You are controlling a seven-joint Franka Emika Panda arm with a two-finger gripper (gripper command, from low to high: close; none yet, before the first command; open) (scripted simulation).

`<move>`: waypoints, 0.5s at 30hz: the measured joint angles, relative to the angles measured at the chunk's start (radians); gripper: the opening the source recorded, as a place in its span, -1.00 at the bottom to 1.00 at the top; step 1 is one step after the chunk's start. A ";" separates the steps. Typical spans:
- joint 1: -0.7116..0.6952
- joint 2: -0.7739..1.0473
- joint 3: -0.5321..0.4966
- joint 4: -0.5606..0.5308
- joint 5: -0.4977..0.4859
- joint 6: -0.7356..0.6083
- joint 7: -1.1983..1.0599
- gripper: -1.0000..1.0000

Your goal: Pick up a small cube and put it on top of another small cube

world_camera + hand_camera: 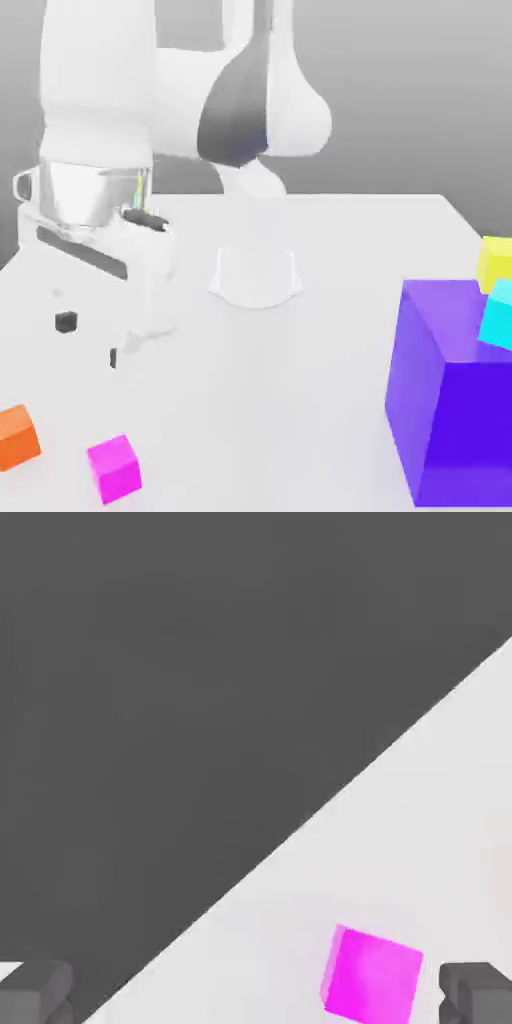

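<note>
Hanging over the table [330, 400] at the exterior view's left, the gripper [90, 340] has its two fingers spread apart, with nothing between them (two dark tips mark where they end). The small magenta cube [115, 469] sits on the white tabletop below the gripper, near the lower edge of the exterior view and clear of the fingertips. Just to the exterior view's left of it lies the small orange cube [16, 438], apart from the magenta one and cut off by the picture's edge. Well over at the exterior view's right stands the big purple cube [470, 400], by far the bulkiest of the lot; a yellow cube [496, 265] and a cyan cube [499, 314] show at its upper part, both cropped by the edge. The arm [95, 90] comes down from above, its pale base [256, 277] farther back on the table.

In the hand view, the two fingers stand wide apart, and the magenta cube lies on the white surface near one of them (nearer that one than the other). A straight slanting edge divides the pale tabletop from a dark grey area.
</note>
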 joint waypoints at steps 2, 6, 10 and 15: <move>-0.009 0.071 -0.006 -0.011 0.022 0.029 0.028 0.00; -0.032 0.213 -0.010 -0.024 0.079 0.096 0.060 0.00; -0.038 0.358 -0.008 0.000 0.091 0.206 0.060 0.00; -0.038 0.381 -0.007 0.004 0.091 0.225 0.061 -1.00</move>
